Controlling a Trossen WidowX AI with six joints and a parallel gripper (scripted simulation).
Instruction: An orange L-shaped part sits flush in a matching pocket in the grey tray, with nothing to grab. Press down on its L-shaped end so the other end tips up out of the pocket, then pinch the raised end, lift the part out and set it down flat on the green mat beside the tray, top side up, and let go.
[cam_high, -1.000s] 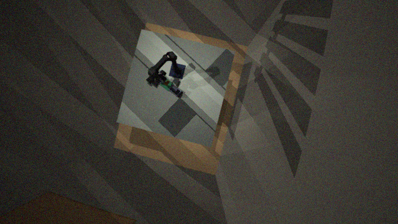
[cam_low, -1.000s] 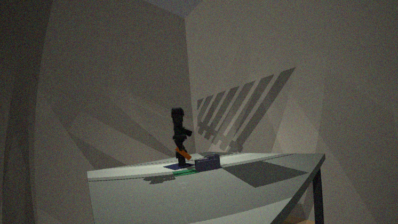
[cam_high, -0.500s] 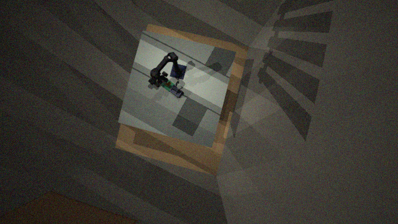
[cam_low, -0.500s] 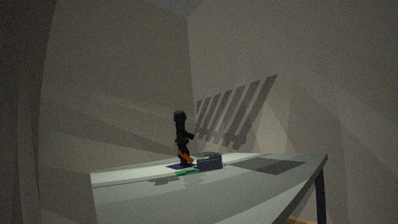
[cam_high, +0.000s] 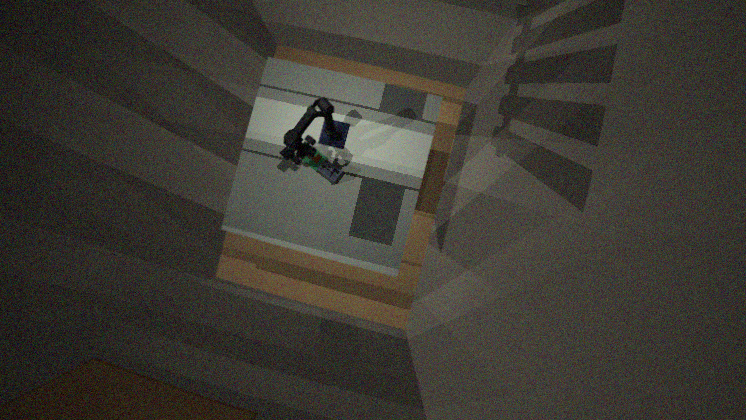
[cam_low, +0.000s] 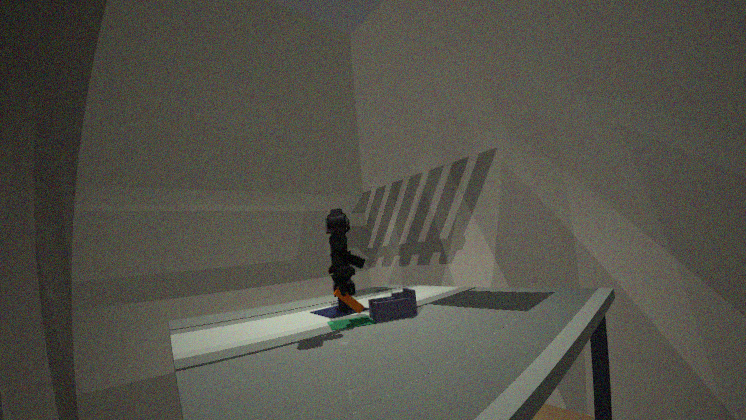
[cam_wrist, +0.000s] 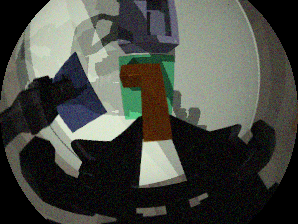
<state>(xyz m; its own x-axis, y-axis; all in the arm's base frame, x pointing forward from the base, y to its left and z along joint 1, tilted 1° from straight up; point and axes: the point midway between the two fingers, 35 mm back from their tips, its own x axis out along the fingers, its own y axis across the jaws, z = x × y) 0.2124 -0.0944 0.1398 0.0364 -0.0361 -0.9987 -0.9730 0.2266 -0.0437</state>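
part's (cam_wrist: 154, 106) gripped end hidden — jaws cover it

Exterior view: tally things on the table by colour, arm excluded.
Orange: 1, part in the claw
Green: 1, mat
Grey-blue: 1, tray
Dark blue: 1, pad under the arm
Total: 4

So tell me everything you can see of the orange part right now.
The orange L-shaped part is out of the grey tray, clamped at one end by the gripper. It looks flat, rigid and matte. It hangs tilted, its hooked end lowest, over the green mat. Whether the tip touches the mat cannot be told.
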